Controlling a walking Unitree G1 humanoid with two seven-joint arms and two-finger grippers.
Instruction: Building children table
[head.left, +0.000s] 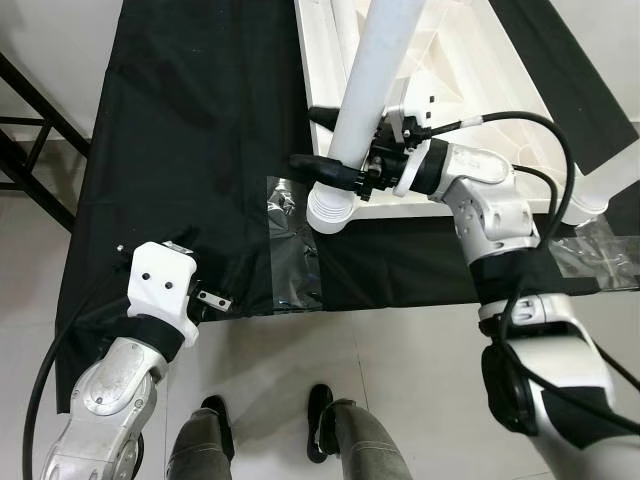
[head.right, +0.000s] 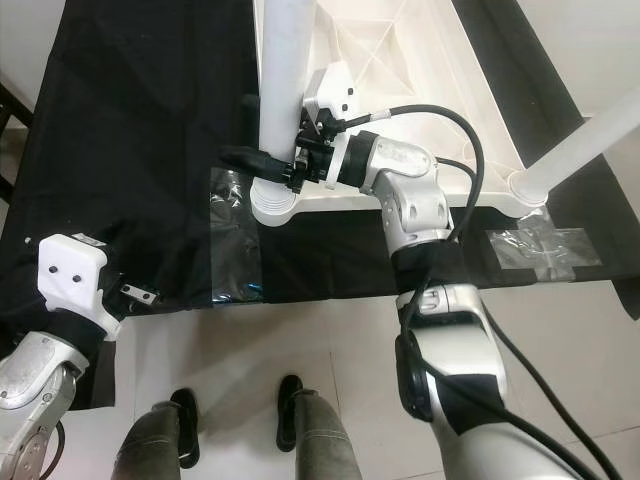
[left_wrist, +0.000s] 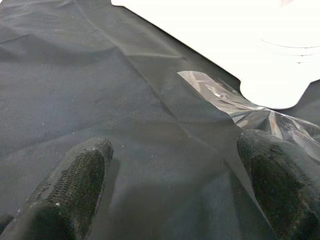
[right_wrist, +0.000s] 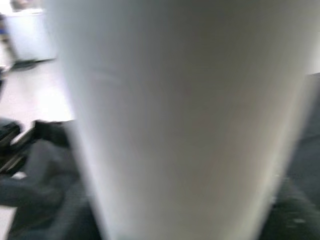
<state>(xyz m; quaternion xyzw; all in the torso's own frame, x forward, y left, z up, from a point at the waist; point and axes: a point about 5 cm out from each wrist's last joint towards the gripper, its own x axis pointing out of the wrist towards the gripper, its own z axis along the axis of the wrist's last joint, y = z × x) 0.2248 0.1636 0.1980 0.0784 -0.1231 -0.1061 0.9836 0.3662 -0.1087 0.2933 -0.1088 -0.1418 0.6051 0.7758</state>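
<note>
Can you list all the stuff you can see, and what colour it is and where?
Table top: one, white, upside down on the black cloth.
Table legs: two, white; one upright at the near corner, gripped; one at the right corner.
Black cloth: one, spread on the work table.
Clear tape: shiny patches on the cloth's near edge.
Black frame: far left.
Right gripper: black fingers around the near leg.
Left gripper: open, over the cloth.
Person's feet: two, dark, on the pale floor.
</note>
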